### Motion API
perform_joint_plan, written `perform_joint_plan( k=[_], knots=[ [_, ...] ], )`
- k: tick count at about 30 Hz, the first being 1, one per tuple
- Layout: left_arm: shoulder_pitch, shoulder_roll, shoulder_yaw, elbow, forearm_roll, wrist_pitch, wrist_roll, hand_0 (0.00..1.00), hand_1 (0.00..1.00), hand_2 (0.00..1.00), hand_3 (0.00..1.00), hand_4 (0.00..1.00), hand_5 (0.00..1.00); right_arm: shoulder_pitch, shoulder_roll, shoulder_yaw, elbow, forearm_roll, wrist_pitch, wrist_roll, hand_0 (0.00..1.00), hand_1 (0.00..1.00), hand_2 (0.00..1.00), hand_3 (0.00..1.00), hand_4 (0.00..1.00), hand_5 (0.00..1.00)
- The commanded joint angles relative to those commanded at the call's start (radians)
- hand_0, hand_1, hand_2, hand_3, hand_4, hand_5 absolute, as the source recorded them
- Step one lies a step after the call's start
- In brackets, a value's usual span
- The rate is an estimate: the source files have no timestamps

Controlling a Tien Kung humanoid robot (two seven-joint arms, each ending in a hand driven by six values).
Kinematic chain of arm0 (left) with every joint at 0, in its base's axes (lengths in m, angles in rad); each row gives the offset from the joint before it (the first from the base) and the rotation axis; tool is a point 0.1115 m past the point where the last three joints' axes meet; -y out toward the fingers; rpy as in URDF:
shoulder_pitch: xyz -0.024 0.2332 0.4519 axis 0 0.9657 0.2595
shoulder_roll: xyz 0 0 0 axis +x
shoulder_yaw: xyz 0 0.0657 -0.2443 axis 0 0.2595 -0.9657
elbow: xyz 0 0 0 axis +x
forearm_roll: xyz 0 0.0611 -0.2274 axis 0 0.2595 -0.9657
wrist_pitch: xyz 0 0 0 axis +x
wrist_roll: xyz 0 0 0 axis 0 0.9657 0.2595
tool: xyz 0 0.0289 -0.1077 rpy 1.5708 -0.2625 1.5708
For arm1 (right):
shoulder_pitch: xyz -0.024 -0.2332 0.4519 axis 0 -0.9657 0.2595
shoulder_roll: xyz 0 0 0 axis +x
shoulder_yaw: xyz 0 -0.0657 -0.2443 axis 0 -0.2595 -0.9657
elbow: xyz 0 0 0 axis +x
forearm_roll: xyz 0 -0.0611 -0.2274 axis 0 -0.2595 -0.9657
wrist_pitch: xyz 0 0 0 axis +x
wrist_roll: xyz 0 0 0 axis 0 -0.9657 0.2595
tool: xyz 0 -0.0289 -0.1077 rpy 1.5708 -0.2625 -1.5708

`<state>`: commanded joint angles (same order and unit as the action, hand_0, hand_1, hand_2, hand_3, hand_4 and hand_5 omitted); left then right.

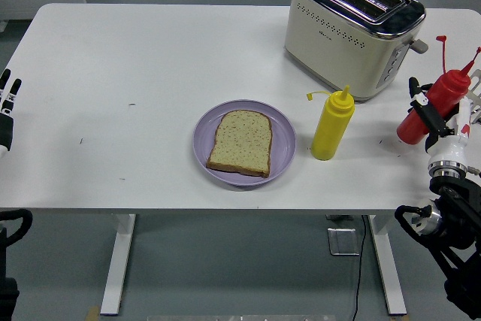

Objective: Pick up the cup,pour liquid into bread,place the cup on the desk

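— Fingers on my right hand (438, 119) are wrapped around the red squeeze bottle (434, 104), lifted and tilted, nozzle up and to the right.

— Which way to the bread from there?

— Bread (240, 142) lies well to the left of that bottle, on the purple plate (282, 140), with the yellow bottle (331, 125) between. I'd judge the nozzle must swing leftward. No cup in sight. My left hand (7, 107) rests further left of the plate, fingers relaxed, holding nothing.

Two squeeze bottles (331, 127), one toaster (352, 29), plate (204, 140), bread slice (240, 143).
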<state>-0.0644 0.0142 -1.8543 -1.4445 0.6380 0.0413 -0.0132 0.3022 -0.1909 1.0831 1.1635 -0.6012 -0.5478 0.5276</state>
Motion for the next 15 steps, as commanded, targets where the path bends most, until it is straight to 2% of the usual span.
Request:
perform_joint_plan(
  k=[8,15],
  knots=[
    [-0.004,0.001,-0.002,-0.001,0.000,0.000,0.000,0.840,0.857,0.875,0.763,0.659,0.998,-0.001,-0.018,0.054,0.078,-0.090,-0.004,-0.039,0.002,0.002,0.136,0.253,0.815,0.169],
    [-0.004,0.001,-0.007,-0.001,-0.001,0.001,0.000,0.840,0.857,0.876,0.763,0.659,0.998,0.036,-0.063,0.089,0.196,-0.321,-0.046,-0.138,0.002,0.002,0.127,0.252,0.812,0.177]
  ],
)
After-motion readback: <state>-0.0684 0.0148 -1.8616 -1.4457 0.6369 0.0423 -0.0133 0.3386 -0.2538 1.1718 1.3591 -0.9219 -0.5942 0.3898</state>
